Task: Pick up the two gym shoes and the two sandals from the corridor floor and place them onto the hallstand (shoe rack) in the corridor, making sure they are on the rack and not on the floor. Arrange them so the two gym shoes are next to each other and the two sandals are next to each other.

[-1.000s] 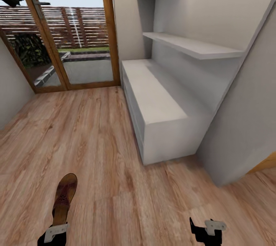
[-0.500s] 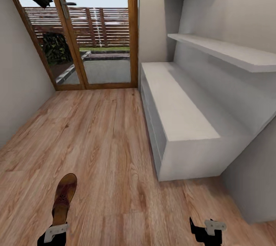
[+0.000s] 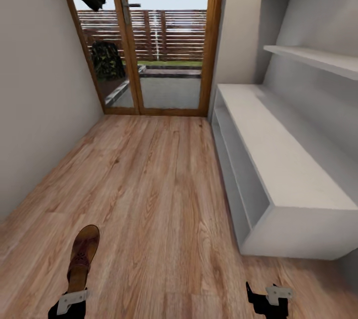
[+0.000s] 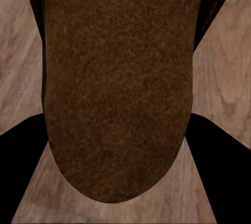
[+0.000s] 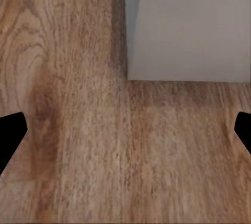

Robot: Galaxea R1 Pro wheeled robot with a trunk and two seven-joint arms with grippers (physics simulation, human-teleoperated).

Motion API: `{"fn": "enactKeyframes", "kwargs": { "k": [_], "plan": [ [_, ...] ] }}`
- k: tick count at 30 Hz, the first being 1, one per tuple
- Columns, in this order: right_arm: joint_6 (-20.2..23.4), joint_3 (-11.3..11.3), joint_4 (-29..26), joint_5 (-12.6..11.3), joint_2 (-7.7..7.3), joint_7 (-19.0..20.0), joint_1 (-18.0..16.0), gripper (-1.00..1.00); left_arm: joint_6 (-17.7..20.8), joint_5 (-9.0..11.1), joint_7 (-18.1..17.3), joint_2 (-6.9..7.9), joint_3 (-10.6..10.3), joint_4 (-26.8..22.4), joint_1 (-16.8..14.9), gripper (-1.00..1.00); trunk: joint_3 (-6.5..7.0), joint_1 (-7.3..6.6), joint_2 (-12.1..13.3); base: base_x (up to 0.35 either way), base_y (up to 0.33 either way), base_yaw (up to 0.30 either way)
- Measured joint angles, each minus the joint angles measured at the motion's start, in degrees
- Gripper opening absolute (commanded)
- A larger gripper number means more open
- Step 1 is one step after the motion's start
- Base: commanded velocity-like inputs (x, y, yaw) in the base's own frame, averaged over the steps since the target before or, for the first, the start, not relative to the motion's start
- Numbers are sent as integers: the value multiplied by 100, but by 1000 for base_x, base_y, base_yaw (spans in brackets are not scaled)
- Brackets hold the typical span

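corridor floor [image 3: 164,185] = light wood-grain planks, hallstand [image 3: 278,160] standing on it along the right wall: flat top, 2 open shelf levels, stepped shelves above.

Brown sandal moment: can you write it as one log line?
left pincer: holding brown leather sandal | right pincer: open, empty | pale grey shoe rack: ahead right

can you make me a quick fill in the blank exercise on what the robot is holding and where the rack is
1. The left gripper is shut on a brown ____.
2. The hallstand stands on the robot's ____ side.
3. The right gripper is open and holds ____.
4. Past the corridor floor stands a wood-framed glass ____.

Missing words: sandal; right; nothing; door
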Motion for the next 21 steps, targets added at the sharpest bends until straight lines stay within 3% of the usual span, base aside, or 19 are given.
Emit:
{"fn": "enactKeyframes", "kwargs": {
  "k": [12,14,15,17,21],
  "plan": [
    [5,6,7,0,15,0,0,100,17,7,19,-19,13,2,1,-100,0,2,0,27,62,277],
    [2,7,7,0,15,0,0,100,20,89,52,-19,37,1,1,-100,0,2,0,1,2,278],
    [1,4,7,0,15,0,0,100,19,206,77,-19,38,0,1,-100,0,2,0,0,1,278],
    [4,0,13,0,15,0,0,100,16,681,94,-18,43,4,1,-100,0,2,0,0,1,278],
    [4,3,15,0,21,0,0,100,20,979,71,-17,-20,8,1,-100,0,2,0,0,0,278]
  ]
}}
